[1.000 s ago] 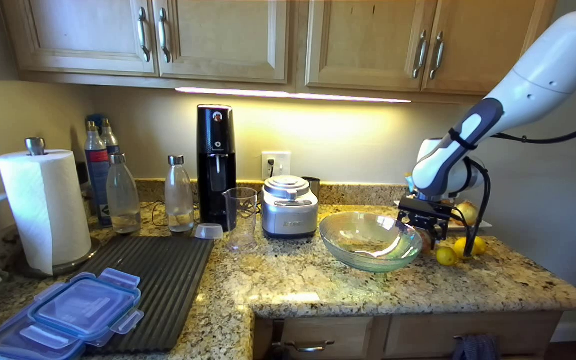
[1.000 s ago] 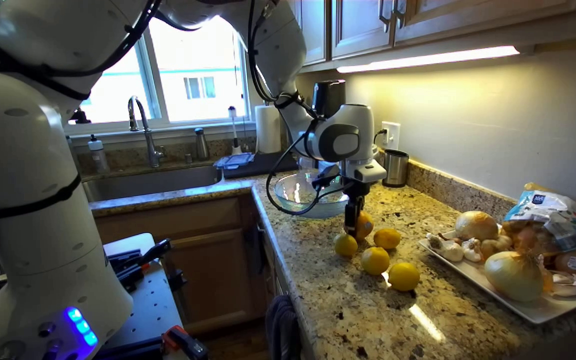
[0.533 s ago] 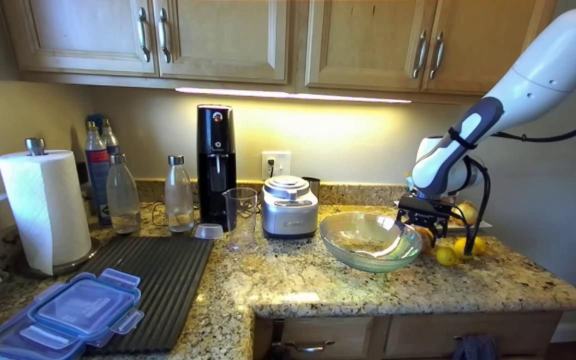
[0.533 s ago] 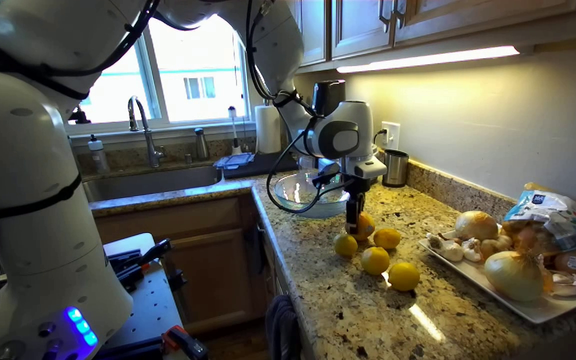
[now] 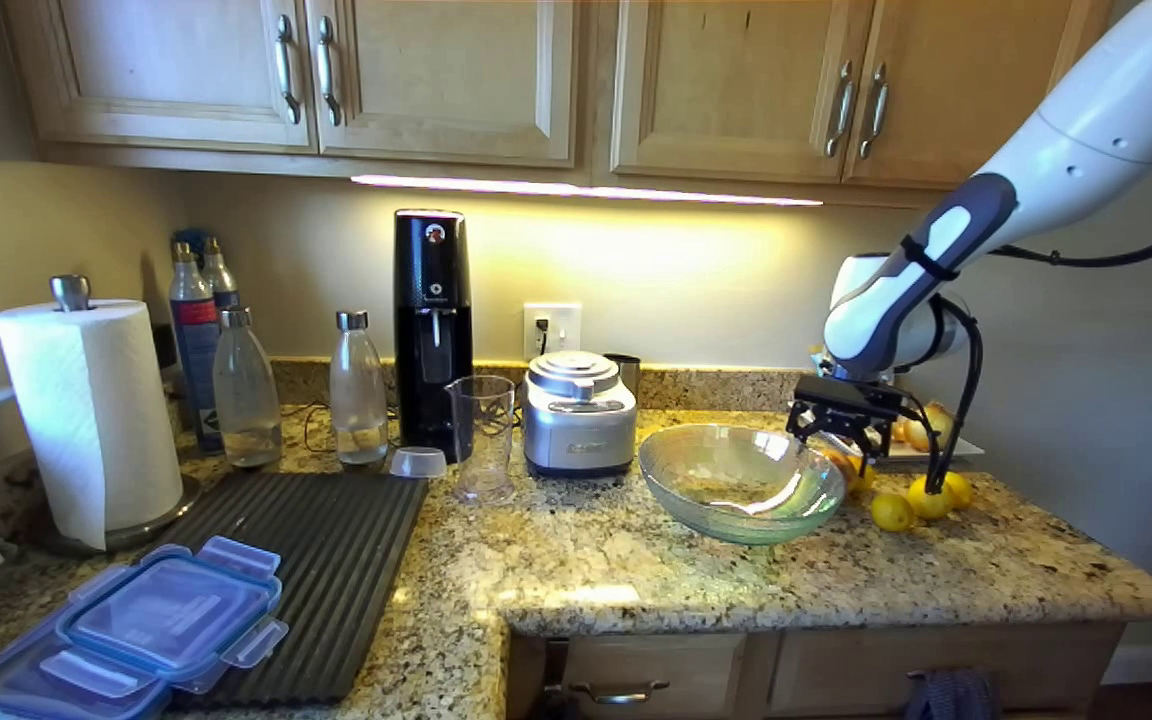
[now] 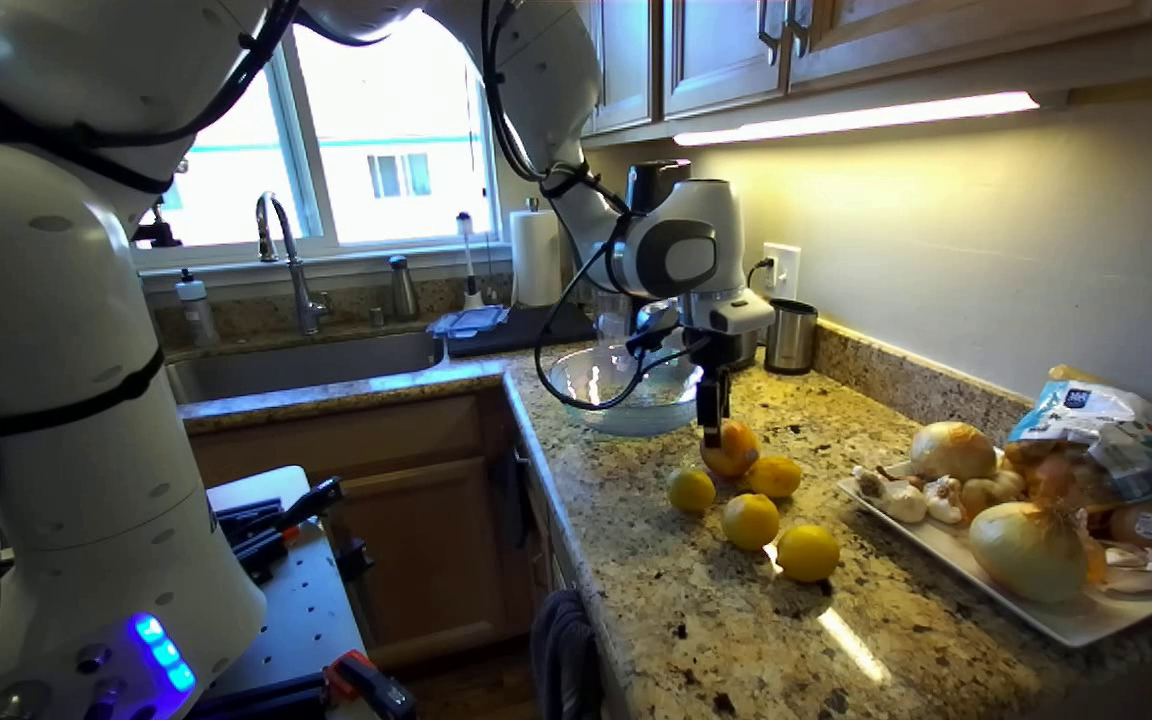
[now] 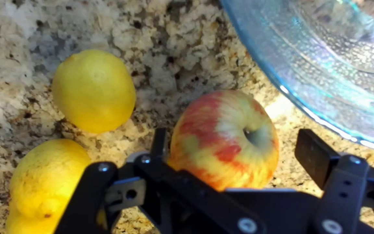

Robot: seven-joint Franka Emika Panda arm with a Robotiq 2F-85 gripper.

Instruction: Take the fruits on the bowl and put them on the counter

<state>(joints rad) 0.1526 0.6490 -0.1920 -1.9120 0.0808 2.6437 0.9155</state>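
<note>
Four fruits, yellow to yellow-green, lay on the speckled granite desk, all outside the wide glass bowl and grouped to one side of it. A red-and-yellow apple sat just beside the bowl, a strip of desk showing between the two in the wrist view. One yellow fruit was just beside the apple, on the side away from the bowl; another lay farthest of the four from the bowl. The black fingers stood spread at the apple, one on the bowl's side of it and one on the side away; whether either touched it could not be told. Across the bowl from the fruits stood a silver food processor, near its rim, with a clear jug a little farther off. Well apart from the bowl on that same side lay a dark ribbed mat, with plastic lids partly on it. On the fruits' side, but apart from the bowl, a white plate carried onions and garlic.
</note>
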